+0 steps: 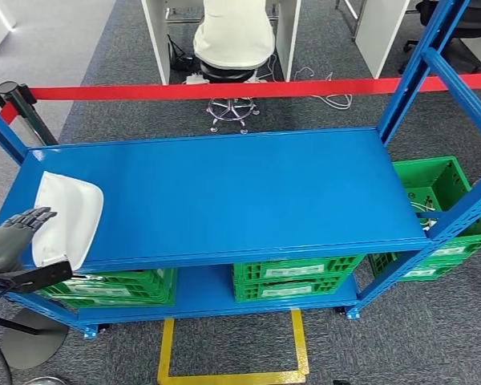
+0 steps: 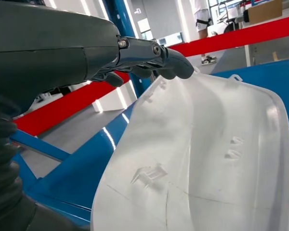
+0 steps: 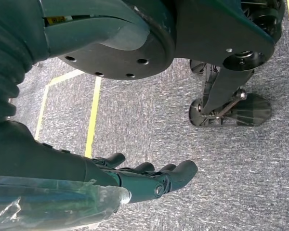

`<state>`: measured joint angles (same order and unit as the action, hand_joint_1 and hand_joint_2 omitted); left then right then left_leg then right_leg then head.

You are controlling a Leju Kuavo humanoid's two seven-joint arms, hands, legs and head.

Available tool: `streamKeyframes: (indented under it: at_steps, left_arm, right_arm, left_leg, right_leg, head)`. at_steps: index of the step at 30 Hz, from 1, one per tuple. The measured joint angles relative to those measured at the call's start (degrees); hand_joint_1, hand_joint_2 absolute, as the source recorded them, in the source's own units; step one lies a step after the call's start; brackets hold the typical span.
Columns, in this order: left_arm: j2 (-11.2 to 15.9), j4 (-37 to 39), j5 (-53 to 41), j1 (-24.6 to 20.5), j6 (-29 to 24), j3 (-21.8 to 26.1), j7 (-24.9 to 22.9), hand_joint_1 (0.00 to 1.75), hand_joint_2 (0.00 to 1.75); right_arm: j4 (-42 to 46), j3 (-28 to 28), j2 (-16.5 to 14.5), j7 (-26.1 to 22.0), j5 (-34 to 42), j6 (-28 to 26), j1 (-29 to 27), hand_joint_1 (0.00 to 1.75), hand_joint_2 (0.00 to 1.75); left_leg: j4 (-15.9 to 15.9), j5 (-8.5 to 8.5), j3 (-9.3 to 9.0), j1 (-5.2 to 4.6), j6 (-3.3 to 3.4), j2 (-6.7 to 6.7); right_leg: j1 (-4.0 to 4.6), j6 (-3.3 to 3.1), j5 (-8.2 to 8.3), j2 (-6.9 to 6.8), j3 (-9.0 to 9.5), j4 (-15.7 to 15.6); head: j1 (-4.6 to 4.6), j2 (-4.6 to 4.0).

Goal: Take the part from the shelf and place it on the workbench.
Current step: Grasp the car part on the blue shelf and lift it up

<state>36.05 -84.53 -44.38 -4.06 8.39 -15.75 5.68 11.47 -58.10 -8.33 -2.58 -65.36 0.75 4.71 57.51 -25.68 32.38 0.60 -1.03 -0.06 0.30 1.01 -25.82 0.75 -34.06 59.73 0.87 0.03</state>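
L hand [image 1: 20, 227] sits at the far left end of the blue shelf [image 1: 238, 192], fingers [image 1: 37, 215] stretched out and a bit apart, tips over the near-left edge of the white part [image 1: 69, 216]; holds nothing. In the left wrist view the same hand [image 2: 146, 55] reaches above the part [image 2: 204, 154], fingers extended just over its rim; can't tell if they actually touch it. Part is a shallow white molded shell w/ rounded corners, lying flat on the top deck of the shelf, at its left end, near the front edge. Behind the shelf a red barrier tape [image 1: 226, 90] runs across, w/ a person in white sitting on a swivel stool [image 1: 233, 40] past it on grey carpet. Under the top deck, green crates [image 1: 296, 277] sit on the lower level, one at left, one mid; another green crate [image 1: 434, 188] is at the right end beyond the upright. Yellow floor tape [image 1: 232, 353] marks a box in front of the shelf. R hand [image 3: 150, 175] hangs low over the grey carpet [image 3: 154, 106] in the right wrist view, fingers straight & close together side by side, nothing in them.
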Motion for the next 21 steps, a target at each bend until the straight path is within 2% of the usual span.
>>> streamKeyframes:
  at_steps: [3, 4, 5, 9, 17, 21]
  left_arm:
    - [-0.39, 1.29, 0.75, -0.8, 0.37, -0.57, -1.37, 1.08, 1.75]
    - [-0.46, 1.79, 1.12, -1.08, 0.58, -0.72, -1.91, 1.17, 1.75]
    - [-0.52, 2.25, 1.39, -1.32, 0.76, -0.83, -2.32, 1.17, 1.75]
    - [-0.76, 3.45, 1.78, -1.86, 0.93, -1.06, -2.85, 1.75, 1.75]
    - [-0.87, 5.7, 2.61, -3.03, 0.7, -1.77, -3.25, 1.75, 1.75]
    - [-2.27, 6.98, 2.11, -3.48, -2.63, -1.62, -3.92, 1.75, 1.75]
  right_arm:
    - [0.0, 0.0, 0.0, 0.0, 0.01, -0.15, 0.01, 0.0, 1.75]
    - [0.0, 0.0, 0.0, 0.0, 0.01, -0.19, 0.01, 0.0, 1.75]
    - [0.0, 0.0, 0.0, 0.0, 0.01, -0.2, 0.01, 0.0, 1.75]
    - [0.0, 0.0, 0.0, 0.0, 0.01, -0.22, 0.02, 0.0, 1.75]
    - [0.0, 0.0, 0.0, -0.15, -0.17, -0.31, 0.06, 0.0, 1.75]
    - [0.0, 0.0, 0.0, -0.61, -0.15, -0.32, 0.09, 0.0, 1.75]
  left_leg:
    - [0.0, 0.0, 0.0, 0.0, 0.0, 0.0]
    - [0.0, 0.0, 0.0, 0.0, 0.0, 0.0]
    - [0.0, 0.0, 0.0, 0.0, 0.0, 0.0]
    - [0.0, 0.0, 0.0, 0.0, 0.0, 0.0]
    - [0.0, 0.0, -0.01, 0.0, 0.0, 0.0]
    - [0.0, 0.0, -0.02, 0.0, 0.0, 0.01]
  right_leg:
    - [0.0, 0.0, 0.0, 0.0, 0.0, 0.0]
    - [0.0, 0.0, 0.0, 0.0, 0.0, 0.0]
    - [0.0, 0.0, 0.0, 0.0, 0.0, 0.0]
    - [0.0, 0.0, 0.0, 0.0, -0.01, 0.0]
    - [0.0, 0.0, 0.0, 0.01, 0.02, 0.0]
    - [0.0, -0.01, 0.0, 0.03, 0.02, 0.0]
  head:
    - [0.0, -0.01]
    - [0.0, -0.01]
    - [0.01, -0.01]
    - [0.0, -0.01]
    - [0.0, 0.0]
    - [0.0, -0.01]
